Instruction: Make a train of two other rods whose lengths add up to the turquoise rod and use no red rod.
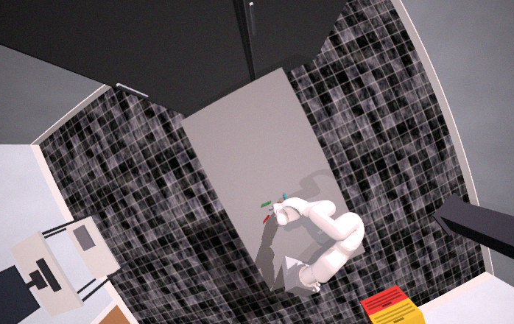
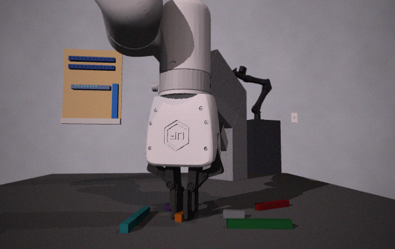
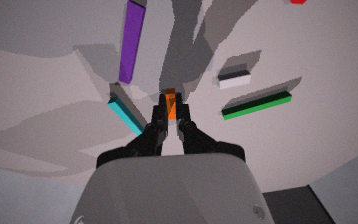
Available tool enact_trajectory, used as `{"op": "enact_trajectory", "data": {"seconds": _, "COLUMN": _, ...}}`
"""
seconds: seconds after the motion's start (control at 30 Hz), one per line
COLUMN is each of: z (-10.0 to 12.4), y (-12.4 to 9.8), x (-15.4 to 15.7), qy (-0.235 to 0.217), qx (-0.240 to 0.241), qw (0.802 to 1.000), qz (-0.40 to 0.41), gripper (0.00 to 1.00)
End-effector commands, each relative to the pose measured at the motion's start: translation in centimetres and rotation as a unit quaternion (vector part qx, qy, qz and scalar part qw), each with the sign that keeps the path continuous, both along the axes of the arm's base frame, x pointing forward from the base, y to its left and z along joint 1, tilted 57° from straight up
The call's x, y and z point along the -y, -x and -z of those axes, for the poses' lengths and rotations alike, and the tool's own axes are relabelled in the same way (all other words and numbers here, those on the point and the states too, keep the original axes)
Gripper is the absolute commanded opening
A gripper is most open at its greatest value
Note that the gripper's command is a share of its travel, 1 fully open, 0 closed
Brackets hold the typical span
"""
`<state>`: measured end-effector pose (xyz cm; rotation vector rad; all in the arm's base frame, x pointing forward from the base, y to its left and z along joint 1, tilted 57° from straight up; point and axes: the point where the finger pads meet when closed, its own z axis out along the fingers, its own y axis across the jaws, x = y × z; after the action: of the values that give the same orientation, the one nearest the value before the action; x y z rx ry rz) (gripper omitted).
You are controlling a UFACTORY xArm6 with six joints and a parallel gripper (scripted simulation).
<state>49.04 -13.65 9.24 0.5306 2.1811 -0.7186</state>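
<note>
So the rods come in turquoise (image 1: 284,196) (image 2: 134,219) (image 3: 125,116), orange (image 2: 179,217) (image 3: 171,105), purple (image 2: 167,207) (image 3: 131,42), grey, green and red, each one plain. Arm (image 1: 333,225) (image 2: 185,40) is white, its fingers black. Floor (image 1: 375,100) is a dark tile check, black and grey with pale grid lines. Board (image 2: 90,105) on the wall is tan with blue bars, one dotted green.
</note>
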Motion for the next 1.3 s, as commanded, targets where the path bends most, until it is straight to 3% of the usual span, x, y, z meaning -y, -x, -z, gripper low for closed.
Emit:
{"op": "enact_trajectory", "data": {"seconds": 0.0, "z": 0.0, "y": 0.0, "x": -0.1, "qy": 0.000, "qx": 0.000, "qw": 1.000, "qz": -0.001, "gripper": 0.04}}
{"op": "enact_trajectory", "data": {"seconds": 0.37, "z": -0.3, "y": 0.2, "x": -0.3, "qy": 0.000, "qx": 0.000, "qw": 1.000, "qz": -0.001, "gripper": 0.04}}
{"op": "enact_trajectory", "data": {"seconds": 0.93, "z": -5.2, "y": 5.0, "x": -6.1, "qy": 0.000, "qx": 0.000, "qw": 1.000, "qz": -0.001, "gripper": 0.04}}
{"op": "enact_trajectory", "data": {"seconds": 1.27, "z": -5.5, "y": 5.3, "x": -6.5, "qy": 0.000, "qx": 0.000, "qw": 1.000, "qz": -0.001, "gripper": 0.04}}
